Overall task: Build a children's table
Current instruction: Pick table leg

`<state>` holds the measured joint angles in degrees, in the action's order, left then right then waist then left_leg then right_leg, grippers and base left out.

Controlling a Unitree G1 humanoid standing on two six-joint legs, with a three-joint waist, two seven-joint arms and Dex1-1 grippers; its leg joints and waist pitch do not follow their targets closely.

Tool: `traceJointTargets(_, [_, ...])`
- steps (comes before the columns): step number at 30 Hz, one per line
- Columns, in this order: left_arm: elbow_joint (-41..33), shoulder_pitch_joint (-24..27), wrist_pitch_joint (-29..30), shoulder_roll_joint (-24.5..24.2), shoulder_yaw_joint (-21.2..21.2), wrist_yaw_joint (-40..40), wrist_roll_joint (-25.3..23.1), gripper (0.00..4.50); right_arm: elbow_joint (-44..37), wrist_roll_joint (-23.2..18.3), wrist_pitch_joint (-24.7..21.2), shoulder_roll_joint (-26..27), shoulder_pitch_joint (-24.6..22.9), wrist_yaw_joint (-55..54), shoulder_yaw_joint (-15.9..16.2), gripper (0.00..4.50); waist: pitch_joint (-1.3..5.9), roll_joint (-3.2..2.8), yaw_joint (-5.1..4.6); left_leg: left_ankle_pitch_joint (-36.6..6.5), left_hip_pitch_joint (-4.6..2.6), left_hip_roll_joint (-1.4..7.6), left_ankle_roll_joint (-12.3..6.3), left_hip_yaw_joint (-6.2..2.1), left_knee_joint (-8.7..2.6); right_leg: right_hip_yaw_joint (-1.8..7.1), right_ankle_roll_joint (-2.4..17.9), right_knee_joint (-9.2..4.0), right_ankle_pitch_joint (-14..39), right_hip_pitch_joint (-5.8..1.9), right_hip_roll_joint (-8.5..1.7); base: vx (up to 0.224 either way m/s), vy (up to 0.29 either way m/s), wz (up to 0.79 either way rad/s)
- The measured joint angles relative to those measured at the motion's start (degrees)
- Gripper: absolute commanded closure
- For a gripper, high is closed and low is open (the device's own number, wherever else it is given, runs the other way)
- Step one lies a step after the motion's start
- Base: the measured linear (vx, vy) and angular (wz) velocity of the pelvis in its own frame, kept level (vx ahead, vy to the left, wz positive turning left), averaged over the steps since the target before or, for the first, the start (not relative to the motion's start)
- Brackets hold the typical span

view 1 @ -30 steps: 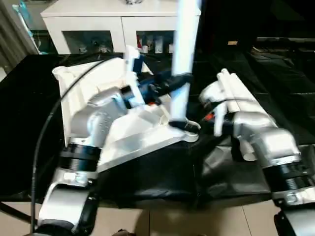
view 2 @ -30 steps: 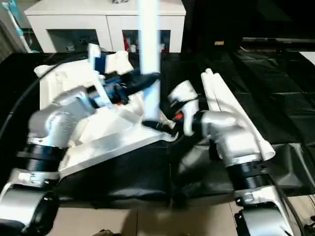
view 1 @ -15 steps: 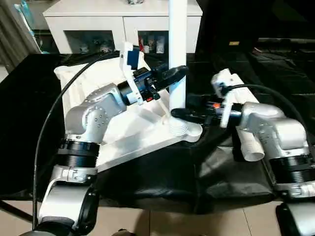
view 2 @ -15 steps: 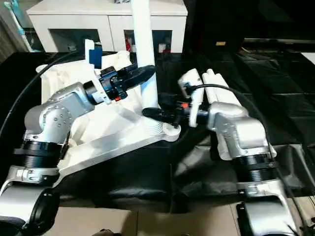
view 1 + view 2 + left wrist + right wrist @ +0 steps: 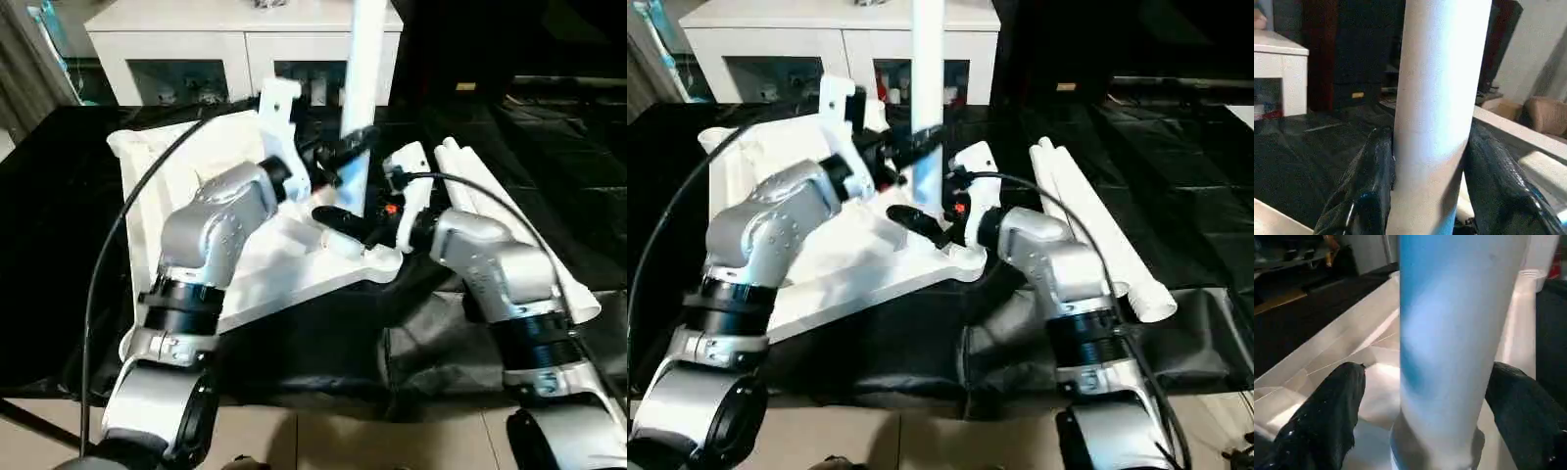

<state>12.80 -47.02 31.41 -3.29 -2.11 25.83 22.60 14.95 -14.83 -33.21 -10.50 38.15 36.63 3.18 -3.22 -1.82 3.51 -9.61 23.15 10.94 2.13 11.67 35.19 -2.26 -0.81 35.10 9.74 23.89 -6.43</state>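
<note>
Both wrists have rolled since the previous frames; the leg now stands upright at frame centre in a corner socket of the upturned table top.
Left gripper pinches the leg mid-shaft; right gripper straddles its base, fingers spread clear. Seating well likely requires keeping the shaft vertical while pressing straight down. Spare legs lie right of centre.

Our head pair looks forward and down from above both forearms. Each wrist camera sits close behind its fingers, facing the upright leg; all four share it.
</note>
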Motion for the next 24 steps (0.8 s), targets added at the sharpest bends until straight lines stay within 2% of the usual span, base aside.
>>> traceJointTargets(3, [-1.25, -0.01, 0.07, 1.98, -0.41, -2.89, 0.04, 2.64, 2.26, 0.78, 0.26, 3.1, 1.3, -5.43, -1.98, 0.98, -0.04, 0.07, -0.08, 0.01, 0.02, 0.0, 0.01, 0.0, 0.0, 0.0, 0.0, 0.01, 0.0, 0.03, 0.0, 0.0, 0.0, 0.0])
traceJointTargets(5, [-1.68, -0.01, 0.09, 2.26, -0.42, -3.61, 0.13, 2.64, 3.02, 0.7, 0.33, 3.7, 1.91, -6.55, -2.85, 1.29, -0.08, 0.12, -0.08, 0.0, 0.02, 0.0, 0.01, 0.0, 0.0, 0.0, 0.0, 0.0, 0.0, 0.02, 0.0, 0.0, 0.0, 0.0])
traceJointTargets(8, [-1.93, 0.0, 0.3, 2.34, -0.47, -4.31, 0.13, 2.64, 3.49, 0.44, 0.98, 3.98, 2.05, -7.6, -3.92, 1.43, -0.13, 0.2, -0.06, 0.01, 0.02, 0.0, 0.01, 0.0, 0.0, 0.0, -0.01, -0.01, 0.0, 0.02, 0.0, 0.0, 0.0, 0.0])
traceJointTargets(13, [-2.65, 0.0, 0.45, 2.48, -0.4, -5.42, -0.04, 2.64, 4.23, -0.31, 1.44, 5.0, 2.49, -8.73, -4.02, 1.77, -0.15, 0.24, -0.07, 0.0, 0.02, 0.0, 0.01, -0.01, 0.0, -0.01, -0.01, -0.01, 0.0, 0.01, 0.0, 0.0, 0.0, 0.0])
traceJointTargets(15, [-2.65, 0.0, 0.45, 2.47, -0.37, -5.51, -0.22, 2.64, 4.51, -0.3, 1.46, 5.22, 2.57, -8.9, -4.04, 2.1, -0.17, 0.27, -0.07, 0.01, 0.02, 0.0, 0.01, -0.01, 0.0, -0.01, -0.01, -0.01, -0.01, 0.02, 0.0, 0.0, 0.0, 0.0])
traceJointTargets(24, [-3.11, 0.0, 0.45, 1.58, 0.86, -5.4, -1.1, 2.64, 4.65, -0.27, 1.71, 5.59, 2.69, -8.25, -3.07, 2.5, -0.31, 0.51, -0.03, 0.01, 0.02, 0.0, 0.01, -0.02, 0.0, -0.01, -0.01, -0.01, -0.01, 0.01, 0.0, 0.0, 0.0, 0.0])
